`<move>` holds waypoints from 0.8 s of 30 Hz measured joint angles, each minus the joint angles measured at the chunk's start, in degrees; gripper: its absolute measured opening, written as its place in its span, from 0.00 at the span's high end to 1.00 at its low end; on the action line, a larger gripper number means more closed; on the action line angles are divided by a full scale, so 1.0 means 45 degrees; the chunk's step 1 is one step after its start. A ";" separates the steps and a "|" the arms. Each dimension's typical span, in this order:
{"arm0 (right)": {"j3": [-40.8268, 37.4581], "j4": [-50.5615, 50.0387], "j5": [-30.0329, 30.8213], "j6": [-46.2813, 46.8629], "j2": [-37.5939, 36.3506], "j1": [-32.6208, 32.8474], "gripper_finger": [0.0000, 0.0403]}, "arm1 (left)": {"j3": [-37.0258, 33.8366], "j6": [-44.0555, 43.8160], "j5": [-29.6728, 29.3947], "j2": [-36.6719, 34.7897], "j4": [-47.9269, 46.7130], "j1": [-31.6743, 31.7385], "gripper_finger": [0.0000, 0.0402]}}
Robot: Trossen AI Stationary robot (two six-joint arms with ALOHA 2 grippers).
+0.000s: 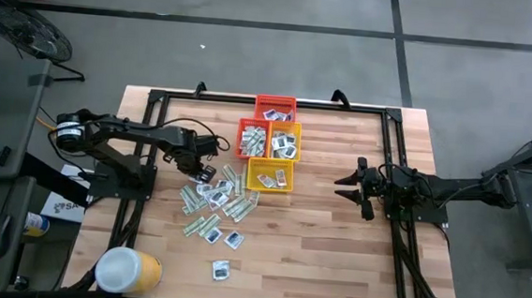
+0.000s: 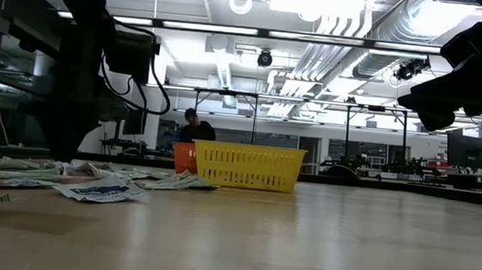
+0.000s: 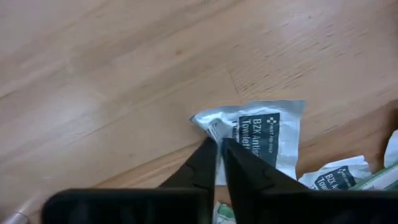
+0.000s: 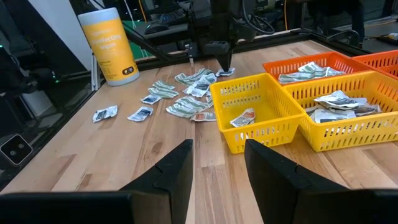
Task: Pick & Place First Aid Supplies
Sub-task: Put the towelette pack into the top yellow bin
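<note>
My left tool [image 3: 219,142] pinches a white towelette packet [image 3: 267,140] by its corner — tips closed on it, low over the desk [image 3: 112,81]. My right tool [image 4: 217,163] hangs open, well apart.

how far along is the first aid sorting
Partly done: the baskets already hold some packets. In hand: the left gripper is pinched on the corner of a white towelette packet at the pile's edge. Left: many loose packets are scattered on the table. The right gripper waits open, apart.

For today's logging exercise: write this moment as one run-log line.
left gripper: pinching corner of white antiseptic towelette packet on table | right gripper: open, waiting by baskets
</note>
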 joint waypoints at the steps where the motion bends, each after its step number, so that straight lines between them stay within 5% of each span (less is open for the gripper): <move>1: 0.0000 0.0000 0.0000 0.0003 0.0000 0.0000 0.65 | 0.0000 0.0000 -0.0005 0.0005 -0.0009 -0.0005 0.97; 11: -0.0002 0.0000 0.0000 0.0001 0.0000 0.0000 0.65 | 0.0778 0.0076 -0.0175 -0.0152 -0.0511 -0.0087 0.99; 24: 0.0000 0.0000 0.0000 0.0002 0.0000 0.0000 0.65 | 0.4141 0.0549 -0.1022 -0.0456 -0.1085 -0.0063 1.00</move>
